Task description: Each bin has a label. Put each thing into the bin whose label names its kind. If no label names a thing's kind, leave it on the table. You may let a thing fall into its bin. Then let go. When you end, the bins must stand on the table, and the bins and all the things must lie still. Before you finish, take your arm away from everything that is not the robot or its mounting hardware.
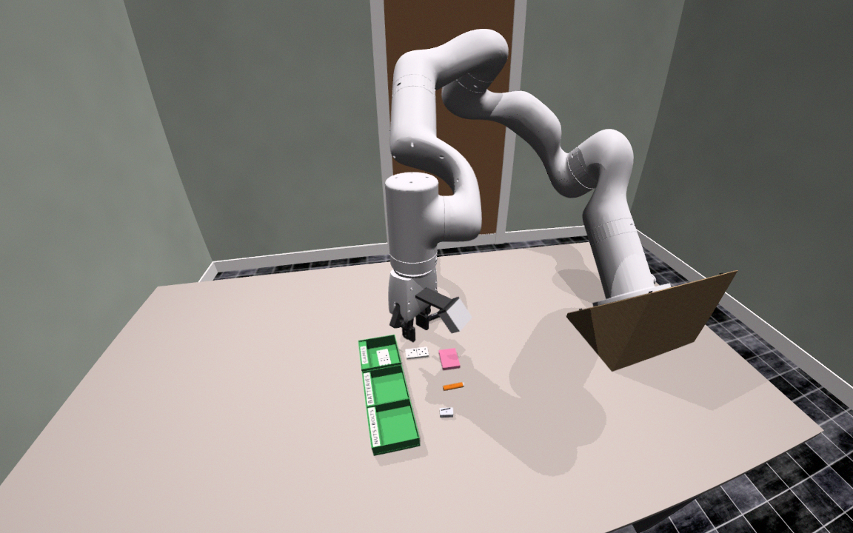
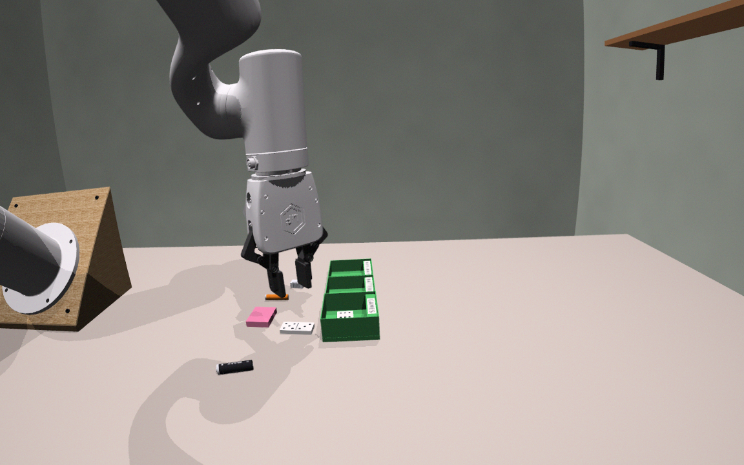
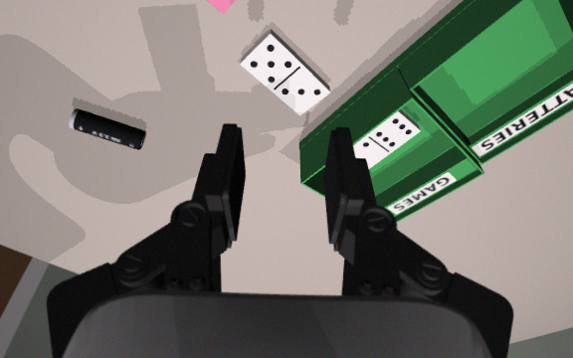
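Note:
A row of green bins stands on the table: GAMES (image 1: 363, 356) (image 2: 349, 333) (image 3: 351, 113), BATTERIES (image 1: 369, 389) (image 3: 540, 111) and NUTS+BOLTS (image 1: 372, 427). One domino (image 1: 383, 357) (image 2: 344, 314) (image 3: 386, 138) lies in the GAMES bin. A second domino (image 1: 417, 352) (image 2: 297, 327) (image 3: 285, 78) lies on the table beside that bin. A black battery (image 2: 234, 366) (image 3: 107, 129) lies further out; the top view does not show it. My gripper (image 1: 414, 326) (image 2: 292, 287) (image 3: 286, 150) is open and empty, above the table next to the end of the GAMES bin.
A pink block (image 1: 449, 358) (image 2: 261, 316) (image 3: 223, 4), an orange stick (image 1: 453, 386) (image 2: 276, 296) and a small grey-white piece (image 1: 445, 411) (image 2: 295, 284) lie on the table beside the bins. The arm's wooden base wedge (image 1: 654, 324) (image 2: 94, 243) stands at the table's edge.

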`<move>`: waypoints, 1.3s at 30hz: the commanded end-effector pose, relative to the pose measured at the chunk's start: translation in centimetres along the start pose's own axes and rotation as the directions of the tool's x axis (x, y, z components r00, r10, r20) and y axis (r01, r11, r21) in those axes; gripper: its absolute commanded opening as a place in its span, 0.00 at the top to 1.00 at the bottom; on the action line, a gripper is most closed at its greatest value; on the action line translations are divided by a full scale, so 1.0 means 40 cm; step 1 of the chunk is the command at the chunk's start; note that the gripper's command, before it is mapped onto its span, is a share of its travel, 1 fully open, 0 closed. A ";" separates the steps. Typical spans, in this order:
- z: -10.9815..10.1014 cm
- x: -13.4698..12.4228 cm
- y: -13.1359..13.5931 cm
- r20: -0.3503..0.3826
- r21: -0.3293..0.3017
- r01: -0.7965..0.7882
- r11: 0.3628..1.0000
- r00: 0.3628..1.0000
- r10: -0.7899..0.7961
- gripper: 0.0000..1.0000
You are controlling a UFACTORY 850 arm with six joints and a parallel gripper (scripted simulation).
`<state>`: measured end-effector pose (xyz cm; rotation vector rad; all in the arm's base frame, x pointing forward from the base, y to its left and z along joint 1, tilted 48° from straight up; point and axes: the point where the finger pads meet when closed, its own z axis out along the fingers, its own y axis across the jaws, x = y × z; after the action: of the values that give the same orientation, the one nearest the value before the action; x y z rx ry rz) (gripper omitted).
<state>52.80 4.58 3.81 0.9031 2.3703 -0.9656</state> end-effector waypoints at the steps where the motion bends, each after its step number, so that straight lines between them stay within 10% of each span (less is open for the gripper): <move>1: -0.002 -0.001 0.001 -0.005 0.000 0.122 0.993 0.993 -0.122 0.59; 21: -0.002 -0.001 0.001 -0.009 -0.006 0.713 0.701 0.701 -0.713 0.59; 39: -0.002 -0.001 0.001 -0.011 -0.006 0.720 0.694 0.694 -0.720 0.59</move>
<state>52.79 4.59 3.82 -0.0989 2.7775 -1.2179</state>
